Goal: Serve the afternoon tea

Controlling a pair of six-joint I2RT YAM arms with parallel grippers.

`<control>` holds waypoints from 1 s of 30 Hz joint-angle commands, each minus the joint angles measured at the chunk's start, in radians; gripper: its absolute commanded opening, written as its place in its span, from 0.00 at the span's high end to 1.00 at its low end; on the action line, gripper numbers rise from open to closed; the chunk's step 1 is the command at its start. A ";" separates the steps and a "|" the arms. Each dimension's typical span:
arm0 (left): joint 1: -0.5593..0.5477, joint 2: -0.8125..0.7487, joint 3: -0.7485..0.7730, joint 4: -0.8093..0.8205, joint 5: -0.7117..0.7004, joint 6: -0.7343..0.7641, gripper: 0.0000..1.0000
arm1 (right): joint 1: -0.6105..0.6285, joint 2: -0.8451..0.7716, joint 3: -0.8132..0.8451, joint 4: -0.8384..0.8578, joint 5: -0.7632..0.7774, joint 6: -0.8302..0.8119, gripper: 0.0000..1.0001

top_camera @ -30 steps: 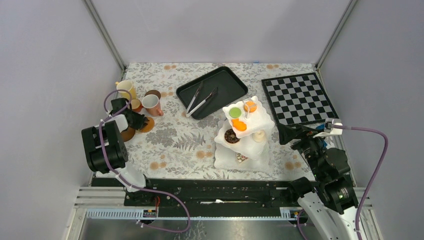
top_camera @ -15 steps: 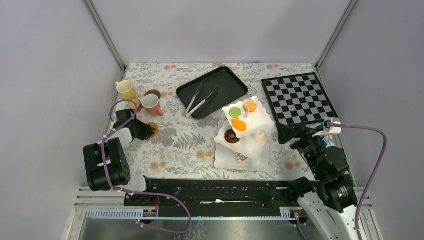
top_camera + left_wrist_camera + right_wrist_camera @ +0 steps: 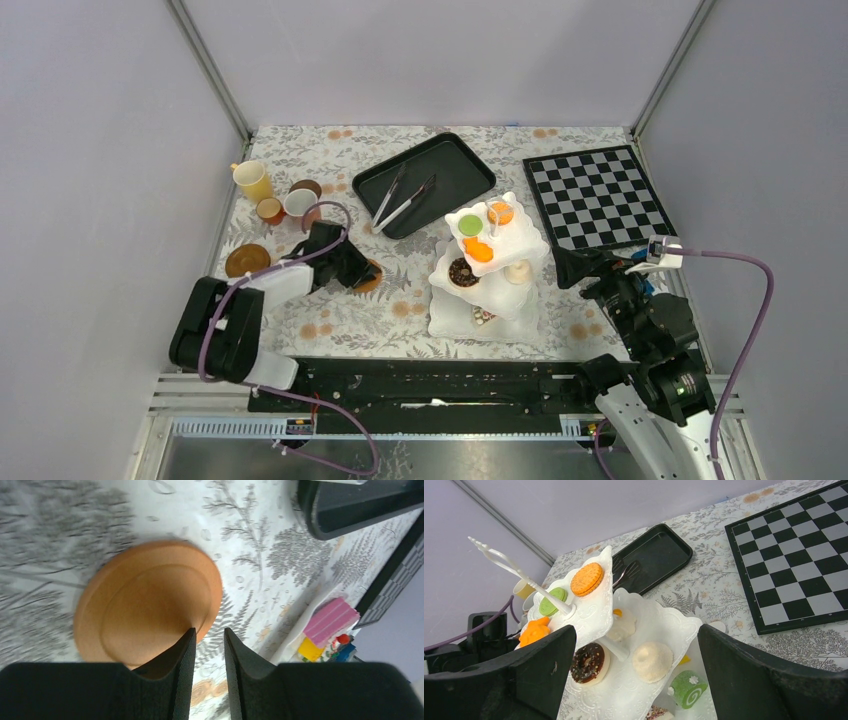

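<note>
The left tool [image 3: 358, 272] was down low on the flowered surface [image 3: 395, 305], between the cups and the stand [image 3: 490, 290]. A brown saucer [image 3: 373, 279] lay flat right at its tips. From the left wrist, the saucer's rim ran in between the two fingers [image 3: 182, 670]: one finger sat over the dish and the other just outside it, with a thin strip of cloth showing in the gap. Pinched or let go? That angle didn't tell.

A second saucer [image 3: 247, 260] sat near the left edge of the surface, well apart from the first. Behind it stood the yellow cup [image 3: 252, 180], the white cup [image 3: 299, 203] and a small brown cup [image 3: 268, 210], bunched close together.

The stand stood right of centre with cakes on every tier. A green macaron [image 3: 470, 225] and an orange biscuit [image 3: 500, 212] were up top, and a chocolate doughnut [image 3: 463, 272] sat on the middle tier.

The right tool [image 3: 572, 268] hung just right of the stand, released, its fingers spread wide.

At the back, the black tray [image 3: 460, 165] carried the tongs [image 3: 405, 203], and the chessboard [image 3: 597, 195] lay to its right.
</note>
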 commanded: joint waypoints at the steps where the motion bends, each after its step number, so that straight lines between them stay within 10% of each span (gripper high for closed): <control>1: -0.074 0.133 0.034 0.032 -0.039 -0.052 0.70 | 0.005 -0.007 0.013 0.011 -0.005 0.020 0.02; 30: -0.096 0.364 0.250 0.020 -0.124 0.046 0.70 | 0.005 -0.014 0.005 -0.030 0.018 0.036 0.02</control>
